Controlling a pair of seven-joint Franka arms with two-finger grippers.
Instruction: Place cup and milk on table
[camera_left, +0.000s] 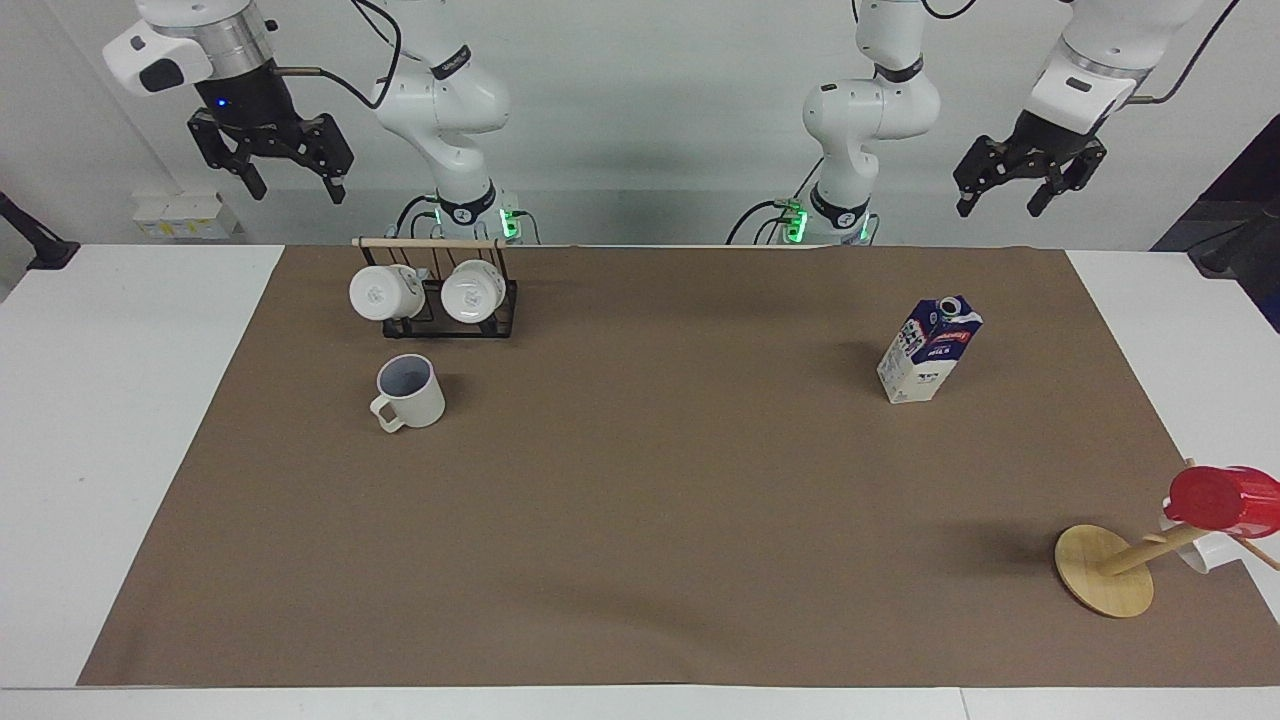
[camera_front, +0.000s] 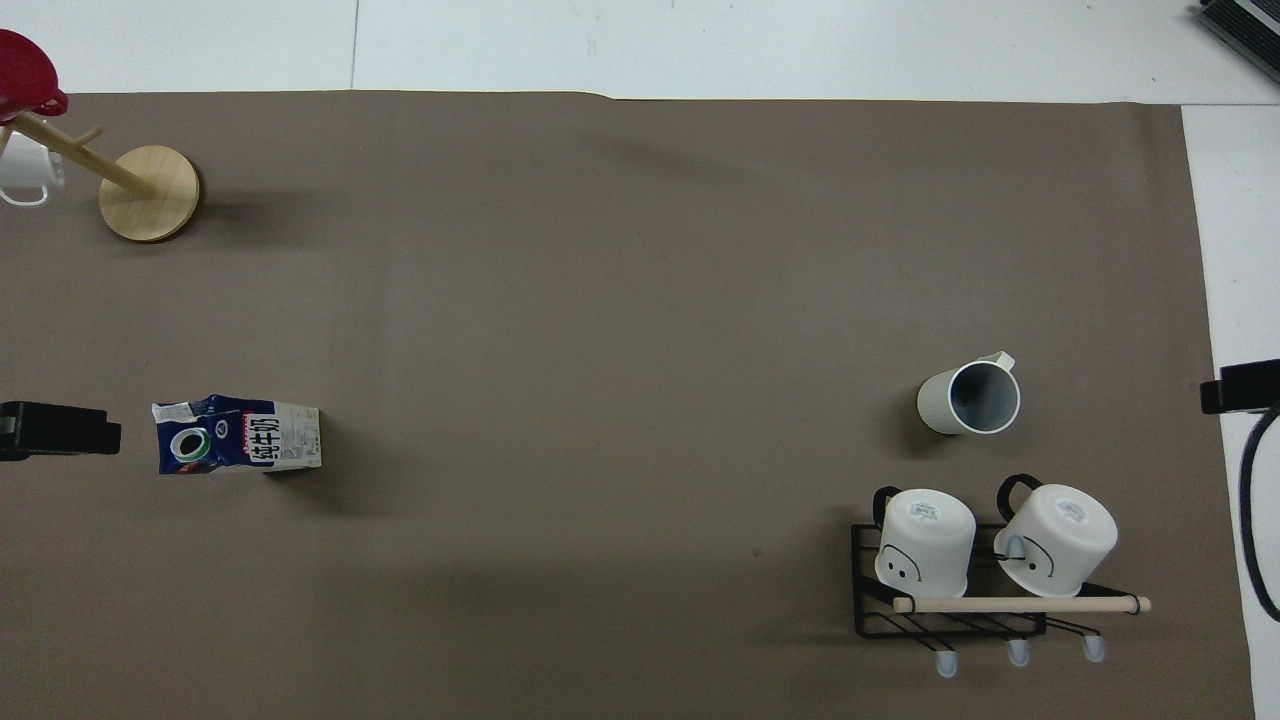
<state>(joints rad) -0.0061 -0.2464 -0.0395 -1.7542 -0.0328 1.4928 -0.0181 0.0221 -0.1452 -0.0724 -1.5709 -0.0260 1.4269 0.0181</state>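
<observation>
Standing on mat: cup (camera_left: 408, 391), milk (camera_left: 928, 350); both hands raised apart, fingers spread, empty.

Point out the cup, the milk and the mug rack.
cup (camera_left: 412, 392), facing view, on its outer wall.
milk (camera_left: 925, 358), facing view, on its printed side panel.
mug rack (camera_front: 1020, 604), overhead view, on its wooden rail.
</observation>
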